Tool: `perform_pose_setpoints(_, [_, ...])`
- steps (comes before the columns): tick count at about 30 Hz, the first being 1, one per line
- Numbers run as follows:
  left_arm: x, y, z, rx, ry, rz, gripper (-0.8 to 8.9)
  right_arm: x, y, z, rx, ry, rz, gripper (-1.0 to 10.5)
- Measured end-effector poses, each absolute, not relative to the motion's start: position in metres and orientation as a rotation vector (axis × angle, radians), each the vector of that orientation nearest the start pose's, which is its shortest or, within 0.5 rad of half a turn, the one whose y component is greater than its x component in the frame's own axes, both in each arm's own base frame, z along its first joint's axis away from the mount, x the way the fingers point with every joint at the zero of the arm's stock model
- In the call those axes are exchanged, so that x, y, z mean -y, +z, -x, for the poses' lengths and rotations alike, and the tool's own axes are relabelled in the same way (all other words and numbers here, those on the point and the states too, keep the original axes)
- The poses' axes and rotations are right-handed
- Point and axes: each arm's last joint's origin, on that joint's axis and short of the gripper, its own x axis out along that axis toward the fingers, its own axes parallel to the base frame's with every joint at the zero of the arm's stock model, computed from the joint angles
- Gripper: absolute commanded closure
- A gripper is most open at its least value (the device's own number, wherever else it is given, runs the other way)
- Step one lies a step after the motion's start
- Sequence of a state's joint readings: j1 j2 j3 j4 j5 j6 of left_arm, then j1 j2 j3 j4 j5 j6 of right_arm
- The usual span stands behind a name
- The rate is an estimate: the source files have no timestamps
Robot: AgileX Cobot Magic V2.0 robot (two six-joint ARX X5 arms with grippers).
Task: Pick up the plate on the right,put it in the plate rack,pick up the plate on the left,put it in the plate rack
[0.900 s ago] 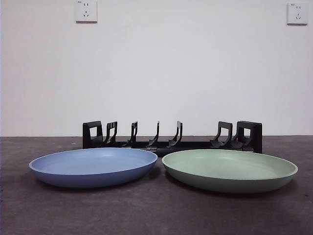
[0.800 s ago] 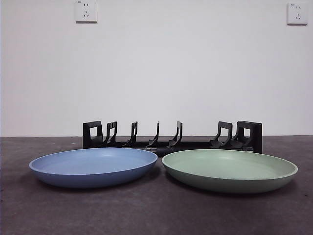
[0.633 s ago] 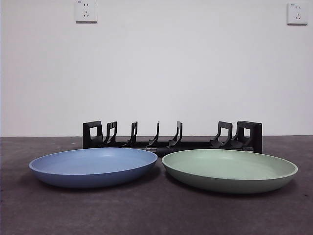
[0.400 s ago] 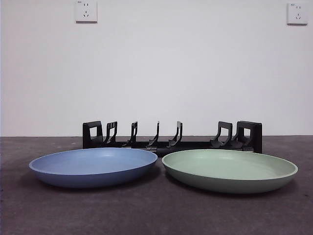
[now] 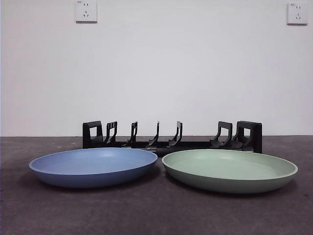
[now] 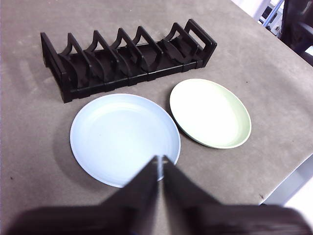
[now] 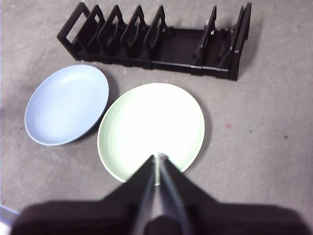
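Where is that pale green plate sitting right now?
In the front view, the round pale green plate lies flat on the right side of the grey table, beside the round blue plate and just in front of the long black plastic plate rack.

Bench: dark grey, matte, slightly mottled surface (reads lighter grey-brown from the wrist cams). White wall rises straight from the bench's far edge. Two white wall sockets high on that wall: one toward its left end, one at its right end, both well above the bench.
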State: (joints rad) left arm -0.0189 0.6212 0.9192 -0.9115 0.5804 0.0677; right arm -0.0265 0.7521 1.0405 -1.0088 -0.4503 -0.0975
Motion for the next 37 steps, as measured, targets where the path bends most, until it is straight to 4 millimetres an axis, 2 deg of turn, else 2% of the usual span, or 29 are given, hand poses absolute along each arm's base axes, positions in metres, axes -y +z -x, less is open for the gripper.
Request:
perform_pose_setpoints(1, [0.018,0.333,-0.098,-0.580,-0.603,0.110,2.35,-0.010,0.350,-0.116,-0.677,0.440,-0.079,5.7])
perform_pose_setpoints(2, [0.018,0.333,-0.100,-0.582,-0.605,0.112,0.52,-0.010,0.350,-0.117,-0.674,0.439,-0.082,4.2])
perform_pose_setpoints(3, [0.018,0.333,-0.102,-0.588,-0.607,0.114,0.32,-0.010,0.350,-0.117,-0.674,0.438,-0.088,3.1])
perform_pose_setpoints(7, [0.021,0.330,-0.111,-0.620,-0.650,0.128,0.33,-0.009,0.348,-0.123,-0.700,0.433,-0.104,2.8])
perform_pose_setpoints(11, [0.025,0.332,-0.114,-0.585,-0.729,0.123,0.33,-0.009,0.342,-0.138,-0.753,0.427,-0.131,2.9])
perform_pose_setpoints(15, [0.029,0.333,-0.117,-0.577,-0.773,0.118,0.33,-0.008,0.330,-0.167,-0.823,0.424,-0.151,2.9])
perform_pose_setpoints(21, [0.040,0.332,-0.129,-0.582,-0.843,0.097,0.33,-0.018,0.288,-0.227,-1.008,0.453,-0.176,2.9])
perform_pose_setpoints(25, [0.050,0.331,-0.136,-0.571,-0.903,0.076,0.33,-0.033,0.242,-0.267,-1.159,0.450,-0.147,2.9])
perform_pose_setpoints(30, [0.056,0.328,-0.140,-0.597,-0.934,0.071,0.33,-0.040,0.209,-0.286,-1.257,0.449,-0.140,2.9])
perform_pose_setpoints(34, [0.059,0.326,-0.142,-0.608,-0.950,0.061,0.33,-0.041,0.193,-0.293,-1.296,0.432,-0.131,3.0])
perform_pose_setpoints(37, [0.060,0.325,-0.144,-0.613,-0.956,0.056,0.33,-0.042,0.185,-0.297,-1.318,0.428,-0.132,4.0])
